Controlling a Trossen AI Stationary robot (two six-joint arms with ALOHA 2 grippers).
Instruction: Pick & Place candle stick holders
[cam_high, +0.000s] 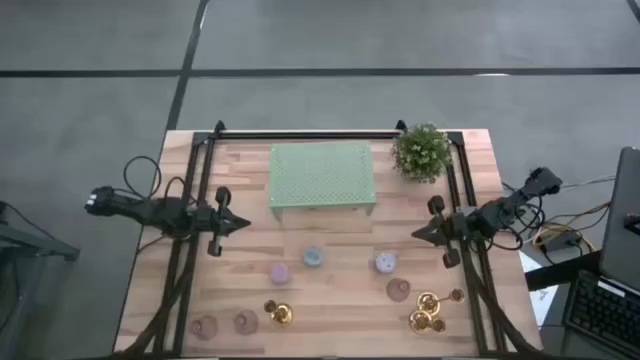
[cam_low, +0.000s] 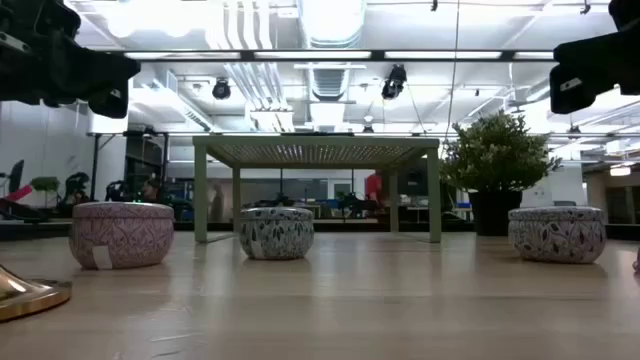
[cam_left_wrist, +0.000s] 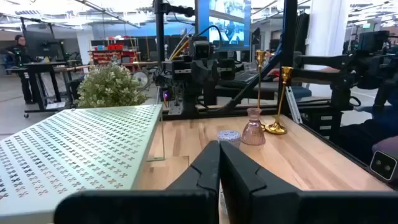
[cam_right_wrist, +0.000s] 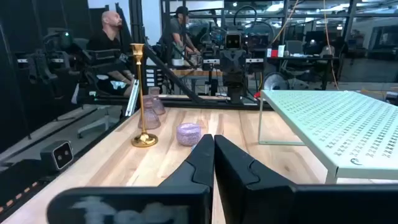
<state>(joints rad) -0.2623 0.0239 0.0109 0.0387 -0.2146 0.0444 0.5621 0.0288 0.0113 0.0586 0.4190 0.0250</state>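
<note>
A pale green perforated stand and potted plant stood behind the candle stick holders — clustered along the table's front. Left gripper and right gripper hovered with fingers closed, empty.

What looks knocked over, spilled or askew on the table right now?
Nothing stands out. The gold candlesticks stand upright and the pastel holders sit flat on the wood. The plant and green stand look level. The left gripper and right gripper wait at the sides, jaws shut, empty.
</note>
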